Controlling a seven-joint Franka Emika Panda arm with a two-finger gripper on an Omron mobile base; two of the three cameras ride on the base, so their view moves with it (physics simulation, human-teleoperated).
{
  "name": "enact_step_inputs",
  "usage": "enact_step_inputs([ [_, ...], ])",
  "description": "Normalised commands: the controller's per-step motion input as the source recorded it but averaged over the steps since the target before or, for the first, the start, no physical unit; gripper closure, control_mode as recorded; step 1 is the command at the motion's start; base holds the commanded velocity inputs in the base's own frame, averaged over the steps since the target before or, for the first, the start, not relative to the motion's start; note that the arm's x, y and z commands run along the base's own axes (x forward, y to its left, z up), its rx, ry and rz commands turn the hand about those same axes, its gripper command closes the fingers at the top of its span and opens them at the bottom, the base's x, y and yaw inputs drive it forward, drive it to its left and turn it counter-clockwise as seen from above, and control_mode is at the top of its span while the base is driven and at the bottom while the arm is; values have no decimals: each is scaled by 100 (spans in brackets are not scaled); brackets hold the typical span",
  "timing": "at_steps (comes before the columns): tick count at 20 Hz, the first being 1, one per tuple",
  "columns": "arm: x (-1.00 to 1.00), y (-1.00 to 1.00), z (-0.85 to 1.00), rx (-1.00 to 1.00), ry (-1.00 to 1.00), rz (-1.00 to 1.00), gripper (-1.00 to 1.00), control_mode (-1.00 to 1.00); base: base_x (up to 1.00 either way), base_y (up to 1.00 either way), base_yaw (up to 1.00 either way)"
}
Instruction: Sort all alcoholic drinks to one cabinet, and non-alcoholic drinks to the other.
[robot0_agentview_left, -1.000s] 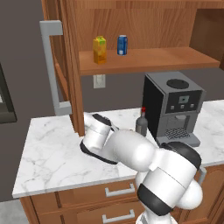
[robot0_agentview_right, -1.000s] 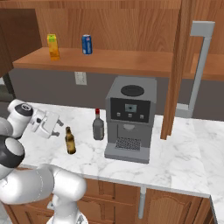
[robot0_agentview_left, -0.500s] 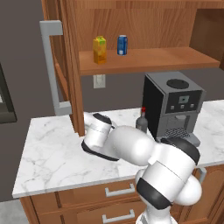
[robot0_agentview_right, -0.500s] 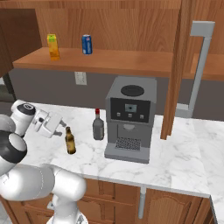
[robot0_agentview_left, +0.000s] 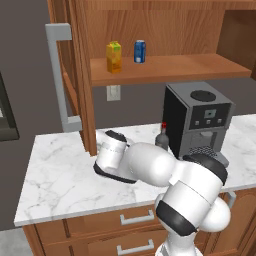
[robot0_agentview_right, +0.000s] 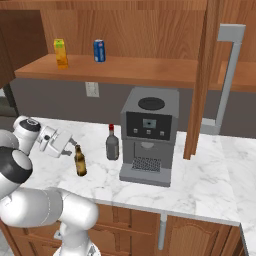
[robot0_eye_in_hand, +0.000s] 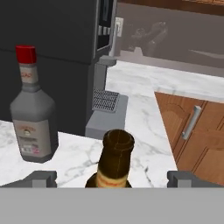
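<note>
Unmoved since earlier — beer bottle (robot0_agentview_right: 80, 161) upright, neck up, gripper (robot0_agentview_right: 68, 144) spread beside

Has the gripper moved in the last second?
Yes, a little. In the right base view the open gripper sits just left of the beer bottle, with that gap smaller than before.

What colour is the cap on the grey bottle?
Red; the cap on the grey bottle shows best in the hand view.

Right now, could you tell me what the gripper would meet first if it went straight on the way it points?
Most likely the brown beer bottle: its neck stands centred between the open gripper fingertips. The grey bottle sits off to one side.
</note>
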Motion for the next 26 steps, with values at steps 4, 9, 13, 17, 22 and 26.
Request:
enact_step_inputs([
  [4, -11, -5, 0, -3, 0, -2, -100, -100, 0, 0, 0],
  [9, -15, -5, 0, -1, 1, -4, -100, -100, 0, 0, 0],
  [13, -5, -4, 0, 0, 2, -3, -100, -100, 0, 0, 0],
  [17, 0, -2, 0, 0, 2, -3, -100, -100, 0, 0, 0],
  [22, 0, 0, 0, 0, 0, -1, -100, -100, 0, 0, 0],
  [26, 0, 0, 0, -1, 0, -1, -100, -100, 0, 0, 0],
])
